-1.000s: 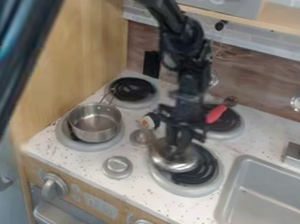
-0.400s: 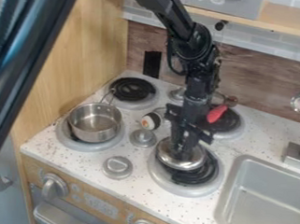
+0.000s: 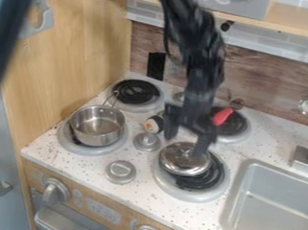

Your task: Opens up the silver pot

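Note:
My gripper [image 3: 187, 135] hangs above the front right burner, its two fingers spread apart. Below it a shiny silver lid [image 3: 179, 161] lies on the black coil of that burner; one finger overlaps the lid's upper right part in view, and I cannot tell whether they touch. The silver pot [image 3: 97, 126] stands uncovered on the front left burner, its inside showing and its handle pointing to the back.
Between the burners are a small dark and white object [image 3: 154, 124] and silver round pieces [image 3: 146, 141]. A red item [image 3: 222, 116] is over the back right burner [image 3: 235, 126]. The sink [image 3: 273, 203] is at the right.
The lid moved slightly right and settled on the front right burner. My gripper then let it go, opened and rose a little.

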Action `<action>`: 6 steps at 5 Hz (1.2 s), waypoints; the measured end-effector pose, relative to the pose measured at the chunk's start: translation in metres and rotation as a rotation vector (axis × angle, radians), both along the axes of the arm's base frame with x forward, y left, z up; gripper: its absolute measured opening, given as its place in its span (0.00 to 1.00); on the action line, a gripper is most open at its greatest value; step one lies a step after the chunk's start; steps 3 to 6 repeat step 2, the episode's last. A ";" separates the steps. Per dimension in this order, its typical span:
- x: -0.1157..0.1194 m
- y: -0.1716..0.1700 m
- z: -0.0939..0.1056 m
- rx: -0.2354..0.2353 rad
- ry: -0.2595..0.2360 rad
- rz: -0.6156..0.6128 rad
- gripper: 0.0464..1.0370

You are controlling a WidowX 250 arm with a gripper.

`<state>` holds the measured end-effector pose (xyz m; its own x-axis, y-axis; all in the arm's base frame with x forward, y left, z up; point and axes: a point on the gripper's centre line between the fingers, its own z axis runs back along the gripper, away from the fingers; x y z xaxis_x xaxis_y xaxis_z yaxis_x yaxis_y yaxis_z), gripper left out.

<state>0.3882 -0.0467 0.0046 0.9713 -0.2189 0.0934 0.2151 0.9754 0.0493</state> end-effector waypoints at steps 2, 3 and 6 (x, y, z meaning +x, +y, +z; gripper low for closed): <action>-0.008 -0.001 0.017 -0.023 -0.031 0.003 0.96; -0.008 -0.001 0.017 -0.023 -0.031 0.003 0.96; -0.008 -0.001 0.017 -0.023 -0.031 0.003 0.96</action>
